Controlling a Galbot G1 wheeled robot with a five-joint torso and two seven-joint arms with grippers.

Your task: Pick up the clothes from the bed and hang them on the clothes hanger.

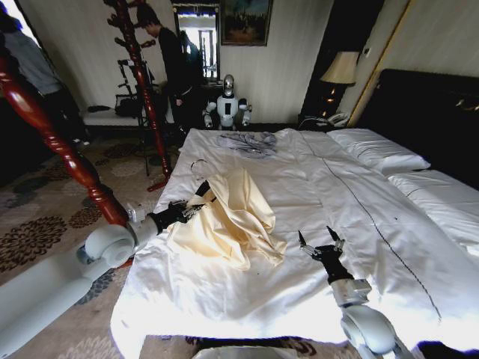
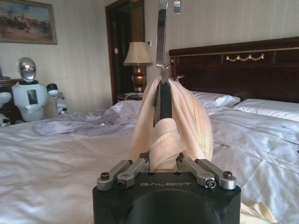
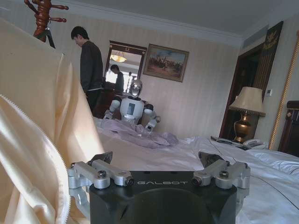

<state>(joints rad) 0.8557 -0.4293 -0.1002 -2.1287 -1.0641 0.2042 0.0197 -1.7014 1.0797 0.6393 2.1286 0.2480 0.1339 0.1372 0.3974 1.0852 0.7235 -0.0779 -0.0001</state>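
Jaws of left gripper [image 1: 196, 209] clamped on clothes hanger [image 1: 200, 188] inside clothes [image 1: 232, 217] on bed [image 1: 374, 224]; right gripper [image 1: 320, 241] spread, empty | step: hanging; next: lift toward coat stand [image 1: 142, 82]

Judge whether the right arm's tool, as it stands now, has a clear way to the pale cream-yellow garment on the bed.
Probably yes. The right tool hovers open over bare white sheet of the bed, beside the pale cream-yellow garment, with nothing between them. The left tool grips the garment's far side with the black hanger.

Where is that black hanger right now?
In the head view, the hanger sits inside the cream garment, gripped by the left gripper over the bed's left side.
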